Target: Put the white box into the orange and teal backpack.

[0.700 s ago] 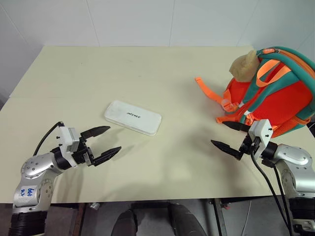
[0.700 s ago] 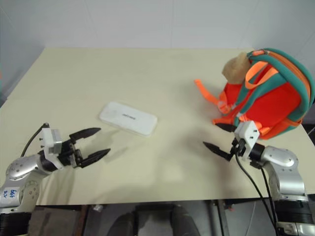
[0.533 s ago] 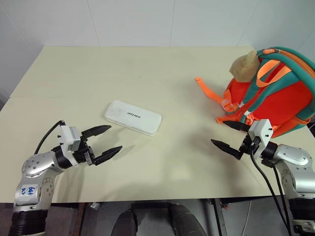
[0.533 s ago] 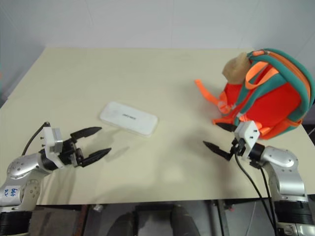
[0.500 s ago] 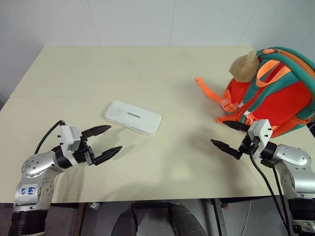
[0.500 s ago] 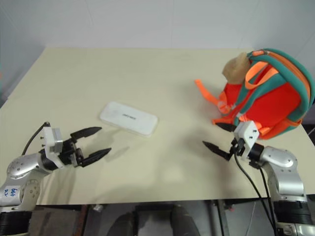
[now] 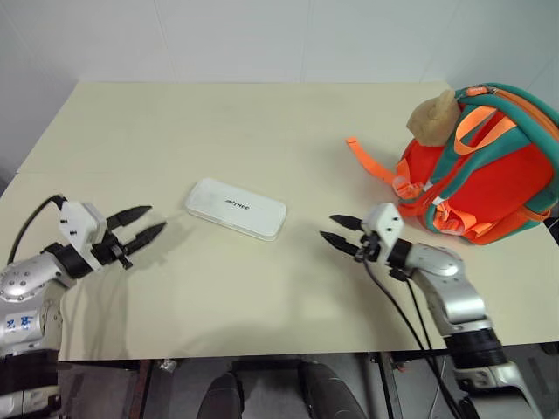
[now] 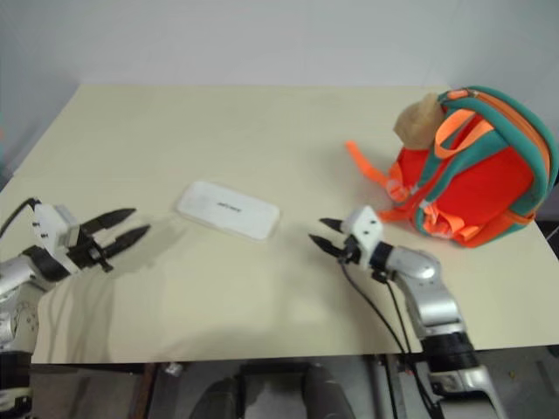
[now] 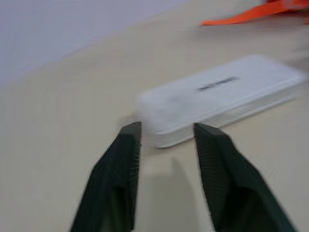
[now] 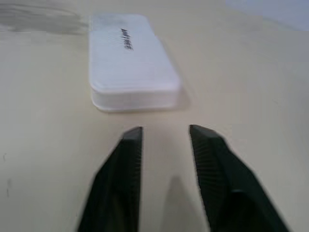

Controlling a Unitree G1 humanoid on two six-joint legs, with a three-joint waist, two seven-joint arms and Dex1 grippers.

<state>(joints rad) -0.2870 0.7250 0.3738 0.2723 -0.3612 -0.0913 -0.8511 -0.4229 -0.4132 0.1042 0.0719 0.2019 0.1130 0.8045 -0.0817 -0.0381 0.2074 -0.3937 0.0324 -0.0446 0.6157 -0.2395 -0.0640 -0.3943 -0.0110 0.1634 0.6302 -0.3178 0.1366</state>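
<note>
The box [image 7: 236, 209] lies mid-desk [image 7: 262, 122], long axis running 10 to 4 o'clock, between two partly open, empty end effectors, the left slightly nearer than the right; backpack [image 7: 489, 170] at 2 o'clock.

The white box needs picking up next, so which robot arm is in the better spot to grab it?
Probably the right. The right gripper is open, aimed at the white box and near its end. The left gripper, also open, sits farther from the backpack.
</note>
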